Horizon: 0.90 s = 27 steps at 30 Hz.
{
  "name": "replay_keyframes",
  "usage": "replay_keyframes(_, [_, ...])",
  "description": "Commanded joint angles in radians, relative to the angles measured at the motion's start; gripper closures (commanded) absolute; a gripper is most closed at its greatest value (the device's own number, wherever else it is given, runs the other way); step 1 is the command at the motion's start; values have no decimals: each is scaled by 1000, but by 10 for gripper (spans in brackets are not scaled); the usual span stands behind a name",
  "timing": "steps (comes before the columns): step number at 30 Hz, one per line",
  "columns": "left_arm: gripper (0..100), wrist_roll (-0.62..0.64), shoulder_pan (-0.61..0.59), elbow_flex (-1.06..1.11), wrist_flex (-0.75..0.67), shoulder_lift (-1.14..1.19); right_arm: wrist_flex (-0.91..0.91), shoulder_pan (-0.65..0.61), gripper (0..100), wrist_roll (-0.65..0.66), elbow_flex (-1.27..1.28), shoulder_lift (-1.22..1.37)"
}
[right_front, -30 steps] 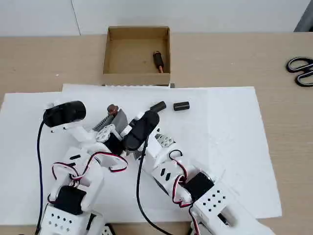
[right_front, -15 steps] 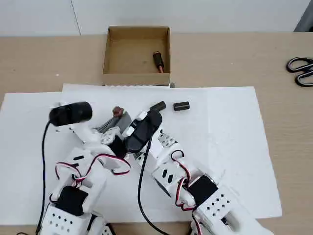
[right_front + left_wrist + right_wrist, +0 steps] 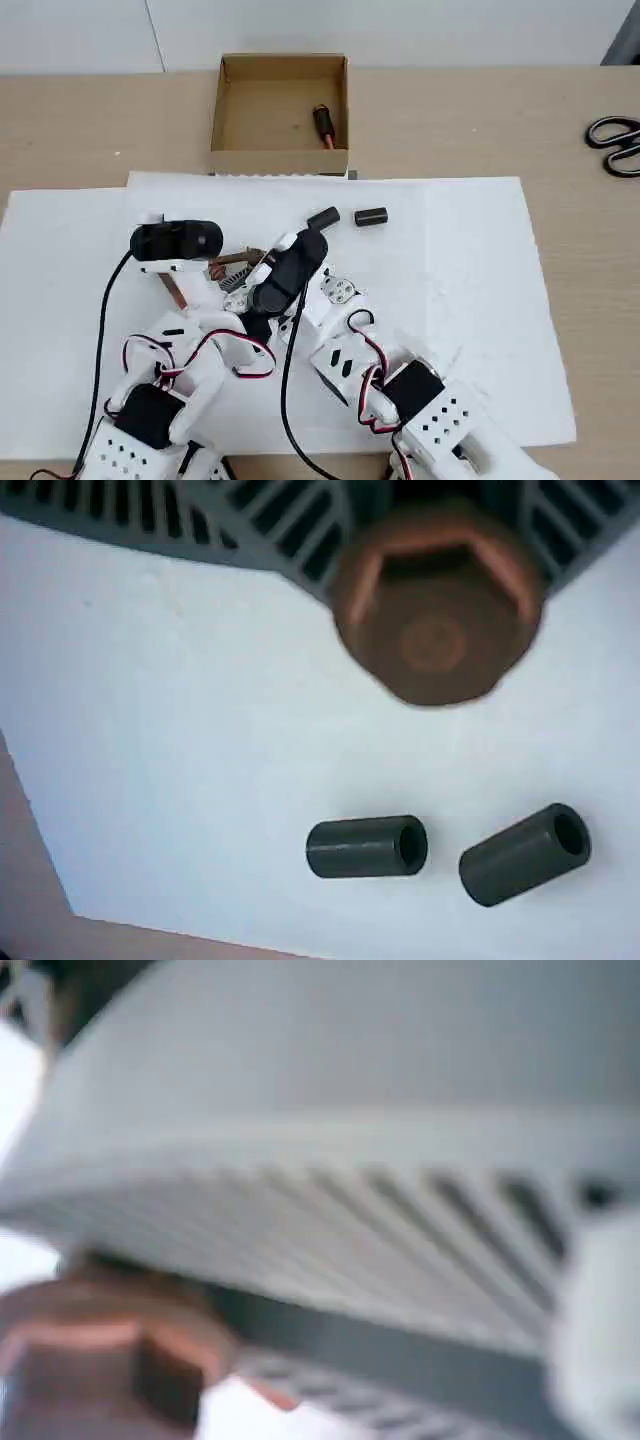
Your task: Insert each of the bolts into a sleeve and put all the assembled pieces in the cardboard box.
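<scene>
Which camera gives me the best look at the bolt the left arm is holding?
Left wrist view: the bolt shows its hex head close up and face-on. The high view catches just a brown sliver of it, mostly hidden; the right wrist view gives a blurred, cropped head.

Copper-brown bolt (image 3: 435, 620); black sleeves (image 3: 366, 847); white paper sheet (image 3: 470, 300); tan cardboard box (image 3: 280, 160); pale wood table (image 3: 450, 120).

a light wooden table (image 3: 560, 110) is partly covered by a large white sheet of paper (image 3: 470, 300). a pair of black-handled scissors (image 3: 612, 146) lies on the bare wood at the right edge, off the paper.
</scene>
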Motion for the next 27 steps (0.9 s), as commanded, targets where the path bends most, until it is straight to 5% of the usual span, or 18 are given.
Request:
replay_keyframes(1, [977,-17,6,-2,31,0,-18,2,996,8,-55,-30])
replay_keyframes(9, [739,-20,6,-30,18,0,-18,4,996,8,-55,-24])
replay_keyframes(17, [739,-25,-6,-122,18,0,-18,7,996,8,-54,-22])
replay_keyframes(22, [753,-130,-118,-159,17,0,-18,7,996,8,-9,-30])
replay_keyframes(27, [953,-279,-249,-117,12,0,-25,8,996,3,-5,-28])
